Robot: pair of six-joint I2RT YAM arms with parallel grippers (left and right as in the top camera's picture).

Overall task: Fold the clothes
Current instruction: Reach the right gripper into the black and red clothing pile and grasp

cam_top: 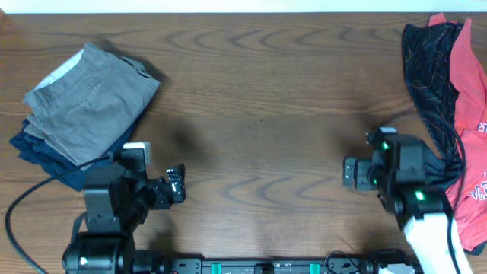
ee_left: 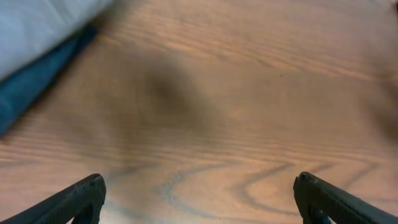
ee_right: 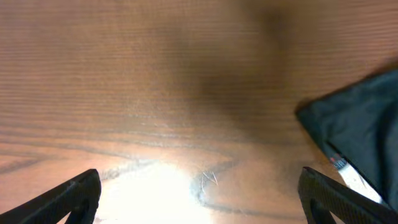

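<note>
The clothes, a black jersey (cam_top: 428, 76) with fine orange contour lines, lie crumpled at the table's far right edge, partly under a red shirt (cam_top: 473, 114). In the right wrist view a dark corner of the jersey (ee_right: 364, 124) shows at the right. My right gripper (cam_top: 348, 172) hovers just left of the jersey, open, with only bare wood between its fingertips (ee_right: 199, 176). Over the front left of the table my left gripper (cam_top: 177, 185) is also open, far from the jersey, and nothing lies between its fingers (ee_left: 200, 180).
Folded grey trousers (cam_top: 91, 95) on a navy pair (cam_top: 42, 148) sit at the back left, behind my left arm; they fill the upper left corner of the left wrist view (ee_left: 37, 37). The wooden table (cam_top: 259, 99) spreads between the arms.
</note>
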